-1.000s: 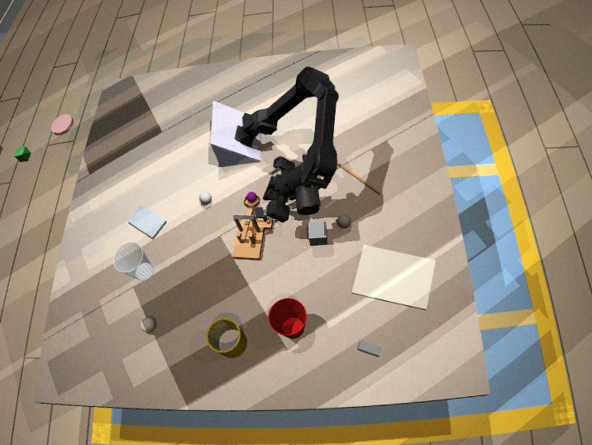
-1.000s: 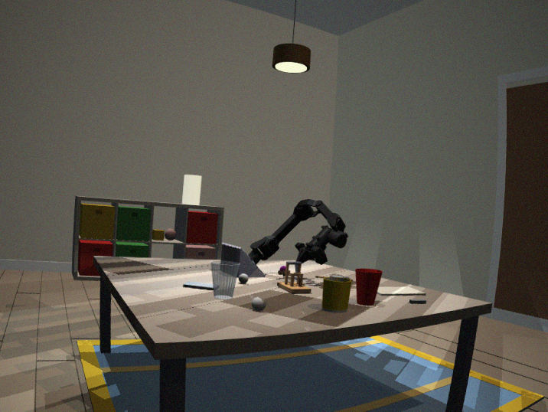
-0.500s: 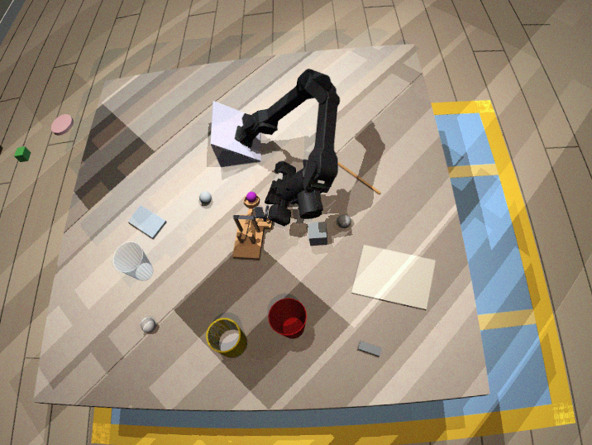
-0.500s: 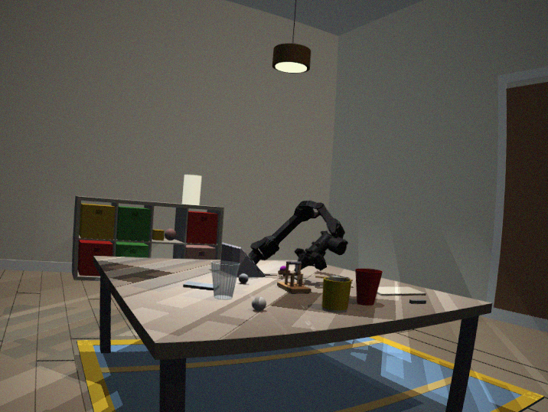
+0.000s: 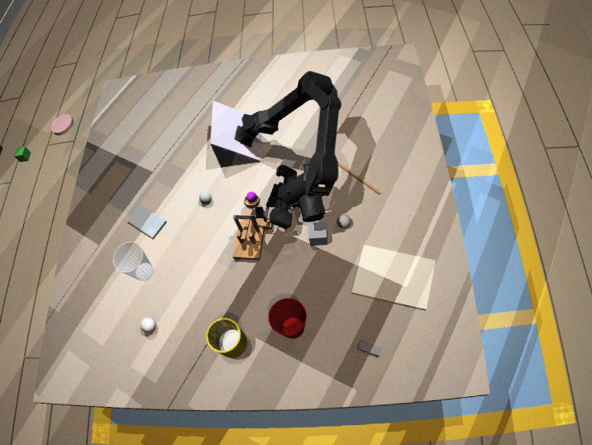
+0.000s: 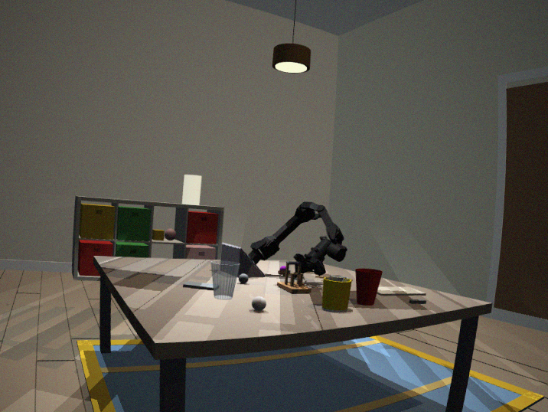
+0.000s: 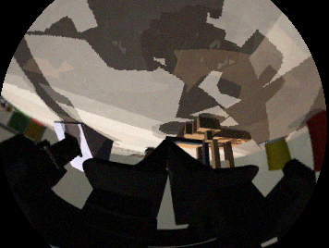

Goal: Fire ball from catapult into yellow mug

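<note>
The purple ball (image 5: 250,196) (image 6: 282,268) sits in the cup of the wooden catapult (image 5: 246,251) (image 6: 293,286) (image 7: 237,135), at the end of its throwing arm. The catapult's other end faces the mug side of the table. The yellow mug (image 5: 223,336) (image 6: 335,294) (image 7: 277,154) stands upright near the front, a little left of the catapult's long line in the top view. My gripper (image 5: 260,212) (image 7: 166,142) is shut and empty, low beside the catapult's upright frame near the cup end. Whether its tips touch the catapult is unclear.
A red cup (image 5: 287,318) (image 6: 367,286) stands right of the mug. A grey block (image 5: 317,233) and a grey ball (image 5: 344,220) lie right of the catapult. A clear cup (image 5: 129,258) (image 6: 224,281) stands left. A wedge (image 5: 225,126) is behind the catapult.
</note>
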Robot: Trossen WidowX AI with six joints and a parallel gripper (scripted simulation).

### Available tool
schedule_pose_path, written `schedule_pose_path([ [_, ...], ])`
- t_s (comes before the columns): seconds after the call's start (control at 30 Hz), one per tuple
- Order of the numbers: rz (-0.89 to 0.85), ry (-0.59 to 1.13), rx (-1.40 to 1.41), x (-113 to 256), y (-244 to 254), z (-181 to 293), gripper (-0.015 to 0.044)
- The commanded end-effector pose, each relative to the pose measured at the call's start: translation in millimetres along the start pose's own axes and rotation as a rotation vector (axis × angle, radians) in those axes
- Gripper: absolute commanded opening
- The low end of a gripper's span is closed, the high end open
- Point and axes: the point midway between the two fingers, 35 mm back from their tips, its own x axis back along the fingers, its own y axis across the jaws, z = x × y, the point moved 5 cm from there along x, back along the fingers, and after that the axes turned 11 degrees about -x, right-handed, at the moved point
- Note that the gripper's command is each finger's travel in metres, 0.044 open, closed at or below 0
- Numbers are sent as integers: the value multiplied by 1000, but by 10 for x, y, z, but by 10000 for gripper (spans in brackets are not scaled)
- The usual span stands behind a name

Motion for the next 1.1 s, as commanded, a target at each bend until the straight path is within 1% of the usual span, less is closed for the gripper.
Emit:
schedule_pose_path([
  [0.0, -6, -1, -5, -60, 24, -43, 0],
  [0.1, -6, -2, -5, -182, 52, -155, 0],
  [0.23, -6, -2, -5, -162, 46, -151, 0],
  [0.3, -5, -2, -4, 1, -2, -117, 0],
  [0.43, -2, -1, -1, 530, -90, 41, 0],
  [0.57, 0, 1, 1, 1024, -76, 244, 0],
  [0.6, 0, 1, 1, 1084, -68, 272, 0],
  [0.7, 0, 1, 1, 1104, -65, 281, 0],
  [0.73, 9, -8, -10, 1003, -90, 226, 26],
  [0.87, 17, -38, -75, 985, -177, 230, 131],
  [1.07, 38, -122, -258, 937, -436, 263, 289],
])
